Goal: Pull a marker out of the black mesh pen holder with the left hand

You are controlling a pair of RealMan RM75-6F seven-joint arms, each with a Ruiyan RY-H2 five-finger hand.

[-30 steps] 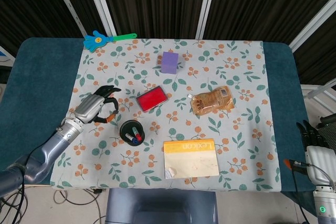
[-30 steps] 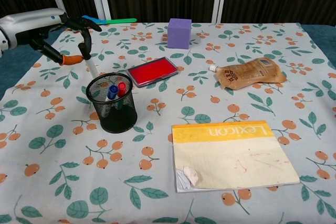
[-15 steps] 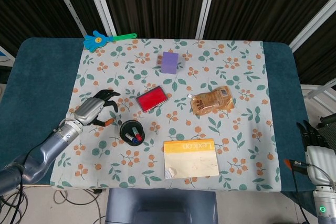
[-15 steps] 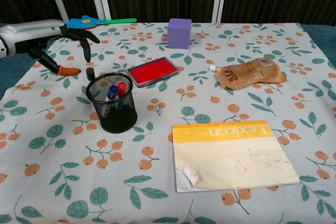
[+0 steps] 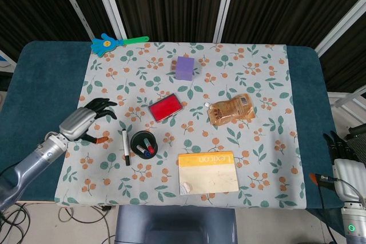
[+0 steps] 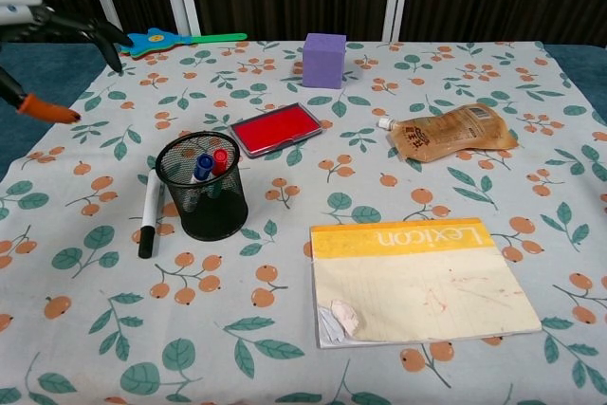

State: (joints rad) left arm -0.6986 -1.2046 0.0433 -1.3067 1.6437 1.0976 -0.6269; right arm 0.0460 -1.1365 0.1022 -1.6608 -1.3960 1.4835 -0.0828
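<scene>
The black mesh pen holder [image 5: 142,142] [image 6: 201,186] stands on the floral cloth with a blue and a red marker [image 6: 211,162] upright in it. A white marker with a black cap [image 5: 126,147] [image 6: 149,212] lies flat on the cloth just left of the holder. My left hand [image 5: 80,121] [image 6: 43,40] hovers further left, near the cloth's left edge, fingers spread and holding nothing. My right hand [image 5: 342,151] shows only at the head view's far right edge, off the table, too little of it to read.
A red flat case [image 6: 277,128], a purple block [image 6: 323,60], a brown pouch [image 6: 450,134] and a yellow Lexicon notepad [image 6: 417,277] lie on the cloth. A blue hand-shaped clapper [image 6: 171,41] sits at the back left.
The left hand let go of the white marker, which now lies on the cloth beside the holder. The hand then drew back to the left, with fingers spread.
</scene>
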